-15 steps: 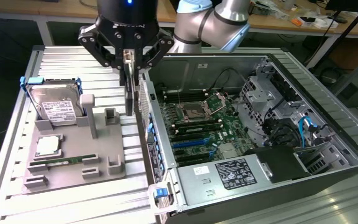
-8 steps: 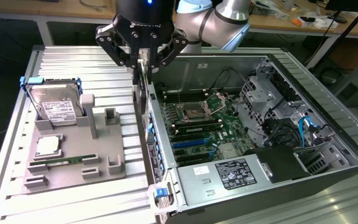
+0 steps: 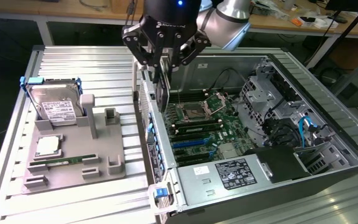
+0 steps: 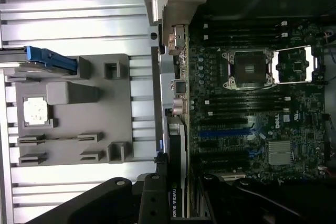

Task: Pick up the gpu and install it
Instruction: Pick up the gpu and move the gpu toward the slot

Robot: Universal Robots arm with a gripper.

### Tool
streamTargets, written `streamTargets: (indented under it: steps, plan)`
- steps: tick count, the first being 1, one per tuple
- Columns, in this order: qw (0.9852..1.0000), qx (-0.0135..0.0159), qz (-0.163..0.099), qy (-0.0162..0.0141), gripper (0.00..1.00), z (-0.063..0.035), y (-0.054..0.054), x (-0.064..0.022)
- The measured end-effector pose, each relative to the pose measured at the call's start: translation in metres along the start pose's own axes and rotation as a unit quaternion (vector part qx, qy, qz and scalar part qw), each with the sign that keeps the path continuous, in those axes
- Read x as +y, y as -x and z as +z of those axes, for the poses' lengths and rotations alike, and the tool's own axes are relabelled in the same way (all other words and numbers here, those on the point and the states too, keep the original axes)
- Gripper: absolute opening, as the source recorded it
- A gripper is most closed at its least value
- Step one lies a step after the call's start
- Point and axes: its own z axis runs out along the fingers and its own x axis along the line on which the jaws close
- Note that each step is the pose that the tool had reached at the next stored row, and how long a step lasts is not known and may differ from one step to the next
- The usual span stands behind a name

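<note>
Arm [image 3: 229, 18] pointing straight down over the open case [image 3: 216, 67], jaws clamped on the upright gpu [image 3: 162, 86].

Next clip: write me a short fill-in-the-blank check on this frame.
1. The gripper is shut on the ___.
2. The hard drive in the gray tray sits in a ___ frame.
3. The open computer case exposes a green ___.
Missing words: gpu; blue; motherboard.
</note>
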Motion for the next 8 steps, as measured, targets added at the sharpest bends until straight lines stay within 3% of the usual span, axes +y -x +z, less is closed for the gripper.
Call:
streamTargets:
  steps: [8]
  plan:
    - [1.0000, 0.0000, 0.000, 0.0000, 0.27, -0.0001, 0.023, 0.0011]
